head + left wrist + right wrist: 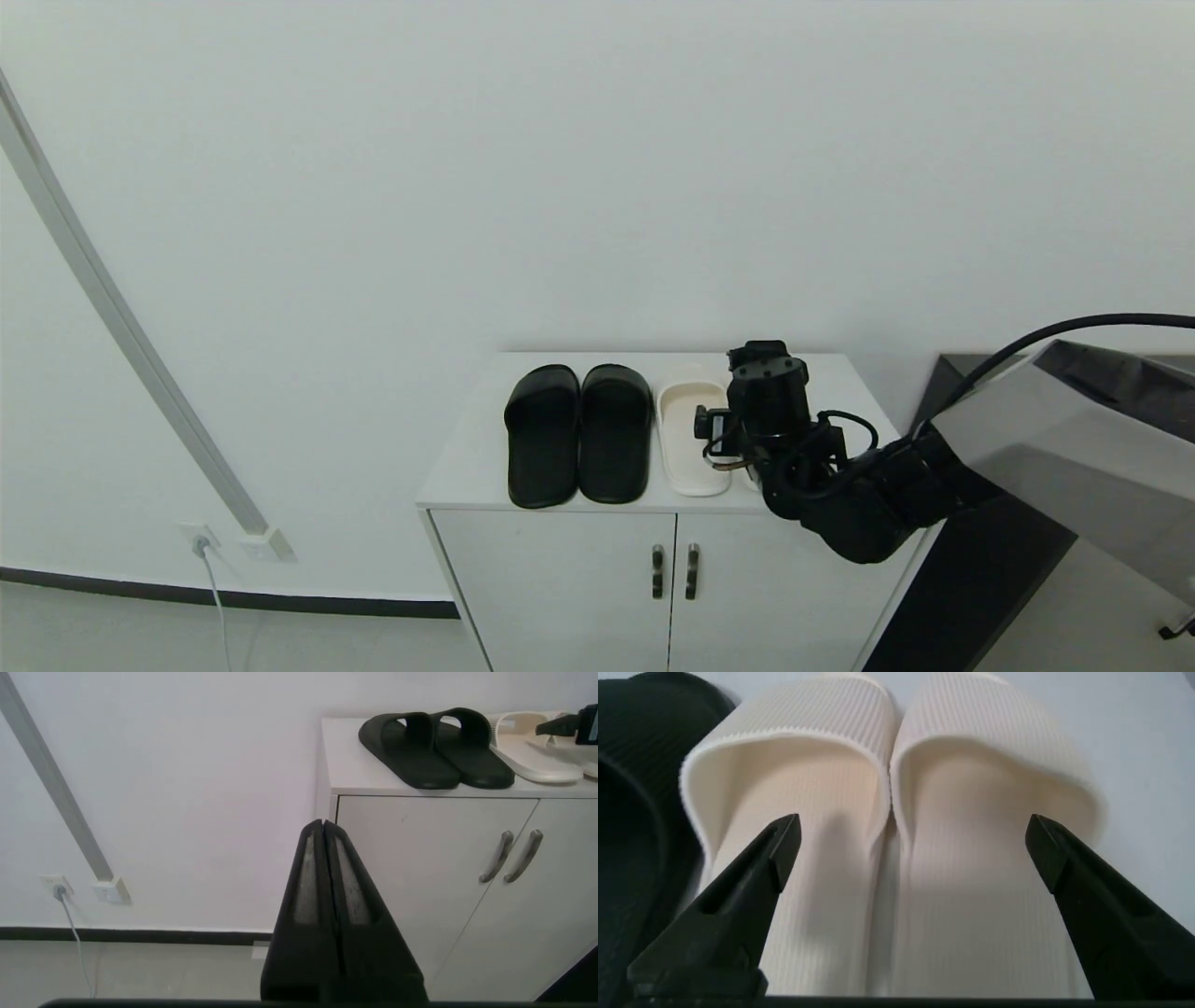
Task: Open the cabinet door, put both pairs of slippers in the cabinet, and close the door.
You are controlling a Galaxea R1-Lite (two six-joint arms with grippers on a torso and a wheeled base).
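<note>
A white cabinet (560,579) stands against the wall, both doors shut, with two dark handles (674,571) at the middle. On its top lie a black pair of slippers (579,434) and a cream pair of slippers (689,439) side by side. My right gripper (910,840) hovers open just over the cream pair (896,812), one finger on each outer side of the straps. My left gripper (323,826) is shut, held low to the left of the cabinet (420,868), apart from it.
A grey conduit (103,289) runs slantwise down the wall to a socket (198,539) with a cable plugged in. A dark panel (971,579) stands right of the cabinet. Open floor lies left of the cabinet.
</note>
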